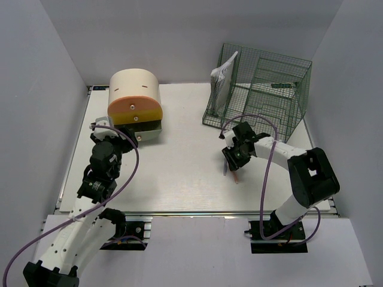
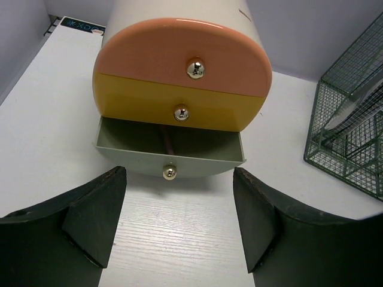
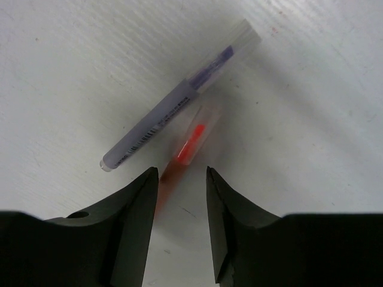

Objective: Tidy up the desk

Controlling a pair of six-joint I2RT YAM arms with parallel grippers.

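Jaws on my left gripper (image 2: pixel 178 179) stand wide apart with nothing in them. Dead ahead at 12 o'clock, just beyond my fingertips (image 2: pixel 116 179), is the box (image 2: pixel 179 66). Its bottom drawer (image 2: pixel 170 158) is pulled out, and a thin dark stick lies inside. The yellow and orange drawers above it are pushed in, each with a shiny knob.

My right gripper (image 3: pixel 179 179) points down at the desk (image 3: pixel 72 72) with its jaws partway apart. The blurred near end of the red pen (image 3: pixel 188 143) sits between them, close to the finger at 9 o'clock. Bare white shows on its other side, so I am not clamped on it. Just beside it, toward 11 o'clock, lies the purple pen (image 3: pixel 179 104). It runs from 7 to 1 o'clock, its clear cap at the far end. The two pens lie nearly parallel and close together.

From above, the desk (image 1: pixel 179 179) is the white top that fills the middle, with a rail along its near edge at 6 o'clock. The box (image 1: pixel 134 95) stands at about 10 o'clock and the rack (image 1: pixel 263 89) at about 2 o'clock. A packet (image 1: pixel 222 81) stands upright in the rack's left end. My right gripper (image 1: pixel 232 156) hangs just right of centre, near the rack. My left gripper (image 1: pixel 125 136) is at the open drawer.
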